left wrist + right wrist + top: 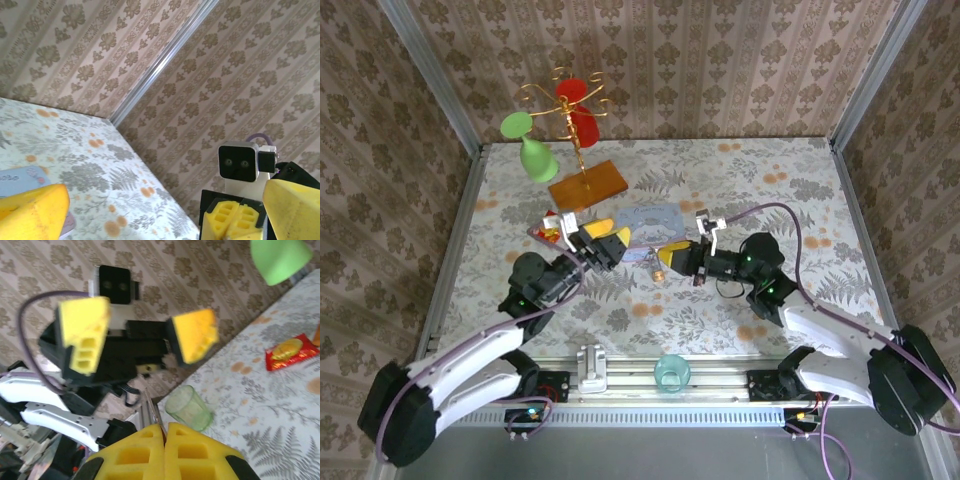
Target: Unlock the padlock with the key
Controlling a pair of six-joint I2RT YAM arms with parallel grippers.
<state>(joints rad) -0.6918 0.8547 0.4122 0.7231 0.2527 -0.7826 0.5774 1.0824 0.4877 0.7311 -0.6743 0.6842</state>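
Seen from above, a flowered surface [750,190] sits inside patterned walls. Toward the far left corner stands a golden wire rack [563,100] on a wooden base, with a green glass [528,148] and a red glass [578,108] hanging from it. Nearer, left of the middle, lies a red-and-yellow packet [550,228].

The left gripper [610,237] reaches in from the near left edge toward the middle of the surface. Its yellow jaws are spread wide, with nothing between them.

Just beyond the two grippers, a pale blue tin [655,216] lies flat at the middle of the surface.

The padlock [654,266] is a tiny brassy speck over the middle of the surface, between the two grippers and right at the tip of the right one. The right gripper holds it by its shackle.

The right gripper [165,440] comes in from the near right edge and faces the left one. Its yellow jaws are pressed together on a thin silvery metal strip [152,412] that sticks out of the seam. That strip is the padlock's shackle.

A green cup [671,372] stands at the near edge, between the arm bases.
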